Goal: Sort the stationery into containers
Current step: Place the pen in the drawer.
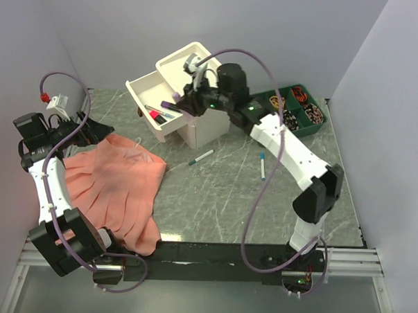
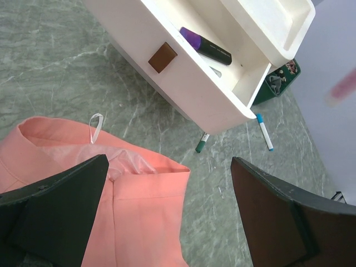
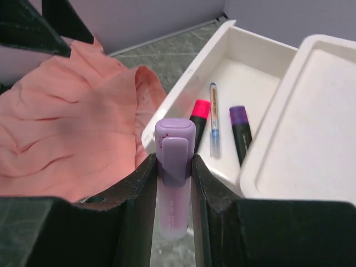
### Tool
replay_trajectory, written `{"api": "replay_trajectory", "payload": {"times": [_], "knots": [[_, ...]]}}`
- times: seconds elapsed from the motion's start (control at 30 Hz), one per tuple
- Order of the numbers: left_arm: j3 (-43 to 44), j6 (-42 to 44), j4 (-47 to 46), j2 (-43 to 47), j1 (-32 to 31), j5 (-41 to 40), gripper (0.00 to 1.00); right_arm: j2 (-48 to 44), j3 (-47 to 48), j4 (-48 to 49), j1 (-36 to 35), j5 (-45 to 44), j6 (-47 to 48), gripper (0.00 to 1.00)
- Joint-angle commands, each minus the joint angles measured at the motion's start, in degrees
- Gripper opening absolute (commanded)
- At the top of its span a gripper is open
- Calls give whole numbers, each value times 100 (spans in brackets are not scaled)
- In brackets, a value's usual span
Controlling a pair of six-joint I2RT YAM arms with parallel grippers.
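Observation:
The cream-white cabinet (image 1: 196, 128) stands at the back with its top drawer (image 1: 137, 91) pulled out to the left. In the right wrist view the drawer (image 3: 183, 83) holds a pink highlighter (image 3: 199, 114), a thin pen (image 3: 213, 119) and a purple highlighter (image 3: 240, 125). My right gripper (image 1: 185, 103) hovers by the drawer's near edge. It is shut (image 3: 173, 167) on a lilac capped marker (image 3: 174, 150), cap forward. My left gripper (image 1: 92, 127) is open and empty (image 2: 169, 206) over the salmon-pink cloth (image 2: 139, 222). A green-capped marker (image 1: 201, 157) and a blue-capped pen (image 1: 262, 166) lie loose on the table.
A green compartment tray (image 1: 320, 127) of small items sits at the back right. The salmon cloth (image 1: 117, 187) covers the table's left side. The cabinet's recessed top (image 3: 311, 111) lies right of the drawer. Walls close in on both sides.

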State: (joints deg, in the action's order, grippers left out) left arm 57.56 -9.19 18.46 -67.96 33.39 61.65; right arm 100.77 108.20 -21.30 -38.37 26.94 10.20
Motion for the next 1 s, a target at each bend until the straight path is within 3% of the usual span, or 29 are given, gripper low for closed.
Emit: {"api": "replay_trajectory", "payload": {"times": [0.0,0.2,0.67,0.77,0.8,0.87,0.97], "knots": [[273,22,52,161,-8,93,99,267,325,1617,-293,-338,-395,0],[309,155,228,108,-8,58,99,601,175,2524,-505,-584,-404,0],[256,-57,-18,-41,-8,-39,99,1946,956,2578,-549,-1375,-413,7],[282,-22,17,-59,-16,-56,99,2043,1019,2561,-558,-1437,-396,17],[282,-13,44,-50,-16,-65,99,2052,1010,2569,-549,-1454,-396,32],[282,23,53,-68,-8,-65,100,2017,975,2604,-558,-1490,-422,48],[247,-21,-9,-94,-16,-48,99,1885,931,2613,-557,-1464,-475,59]]}}
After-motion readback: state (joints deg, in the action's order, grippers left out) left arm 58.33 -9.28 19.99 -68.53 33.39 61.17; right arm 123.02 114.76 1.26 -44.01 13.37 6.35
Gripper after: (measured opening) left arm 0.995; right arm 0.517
